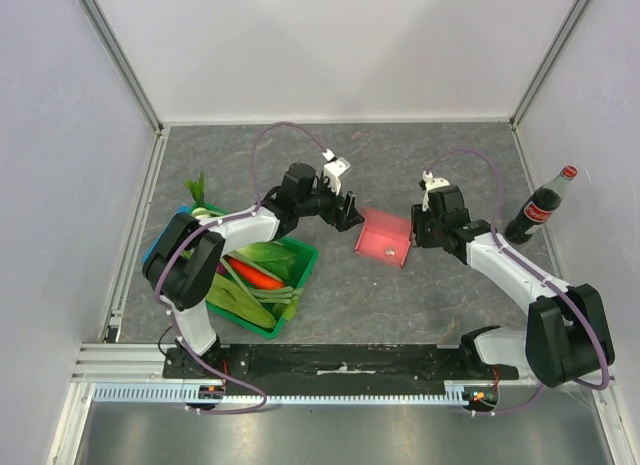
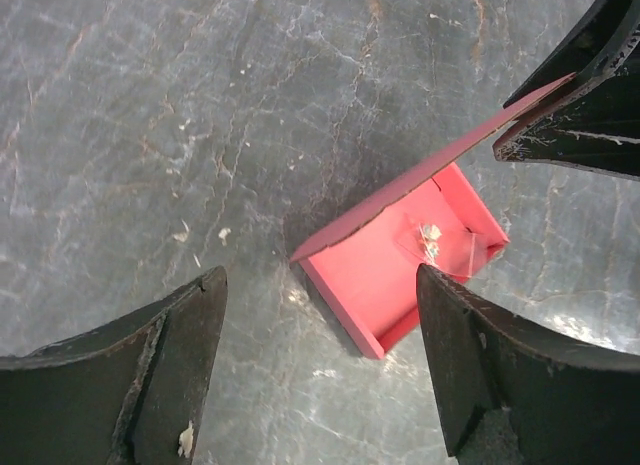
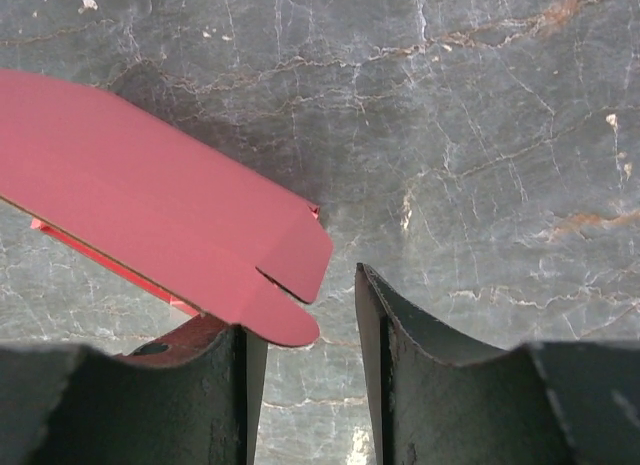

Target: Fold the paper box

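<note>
Left end effector (image 1: 347,211): held wide, with its 2 dark fingers (image 2: 150,385) spread well apart in the left wrist view; nothing is gripped, and it is poised above the bench just to the left of the box.
Right end effector (image 1: 418,231): parted narrowly, with bare bench seen in the gap between its 2 fingers (image 3: 450,385); it is placed at the box's right side.
Lid flap (image 3: 150,195): raised and tilted; its rounded end is laid across the tip of 1 right finger and reaches slightly into the gap, but no clamping on it is seen.
Paper box (image 1: 385,235): a small pink card box, set on the bench between the 2 end effectors near the middle; its tray is folded up with low walls and is seen open from above.
Inside the box: a small clear patch (image 2: 437,241) with pale scraps is seen on the tray floor.
Bench (image 1: 400,155): a grey, marbled surface with pale flecks.
Green crate (image 1: 310,253): set at the left, beneath the left arm, well apart from the box; leafy greens (image 1: 265,253) and an orange-red carrot (image 1: 258,276) are held in it.
Cola bottle (image 1: 540,207): stood upright at the right edge, red-capped, apart from the right arm.
</note>
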Robot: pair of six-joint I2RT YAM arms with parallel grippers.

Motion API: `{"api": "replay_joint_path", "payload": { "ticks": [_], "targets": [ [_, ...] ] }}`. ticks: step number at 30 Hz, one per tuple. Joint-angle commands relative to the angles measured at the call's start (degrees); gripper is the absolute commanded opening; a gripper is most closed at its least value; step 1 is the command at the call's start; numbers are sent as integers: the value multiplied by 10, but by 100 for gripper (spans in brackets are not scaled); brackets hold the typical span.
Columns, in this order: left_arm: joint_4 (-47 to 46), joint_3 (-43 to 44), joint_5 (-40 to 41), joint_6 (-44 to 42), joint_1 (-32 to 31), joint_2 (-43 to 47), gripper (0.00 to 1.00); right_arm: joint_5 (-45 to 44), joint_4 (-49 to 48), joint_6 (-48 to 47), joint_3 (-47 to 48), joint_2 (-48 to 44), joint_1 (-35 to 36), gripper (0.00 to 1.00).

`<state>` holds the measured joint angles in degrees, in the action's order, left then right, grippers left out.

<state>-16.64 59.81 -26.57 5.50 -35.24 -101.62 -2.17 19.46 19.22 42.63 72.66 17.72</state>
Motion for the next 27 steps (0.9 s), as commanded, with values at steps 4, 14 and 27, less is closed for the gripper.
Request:
{"api": "replay_joint_path", "payload": {
  "ticks": [4,14,27],
  "targets": [
    [-29,49,-57,-107,-1,-50,79,8,-72,-16,2,11,-2,43],
    [-66,51,-74,-111,-8,-76,56,13,-91,-21,-2,18,-2,24],
    [-102,-22,135,-24,-37,-5,18,-13,-145,-5,-27,12,22,3]
  ]
}}
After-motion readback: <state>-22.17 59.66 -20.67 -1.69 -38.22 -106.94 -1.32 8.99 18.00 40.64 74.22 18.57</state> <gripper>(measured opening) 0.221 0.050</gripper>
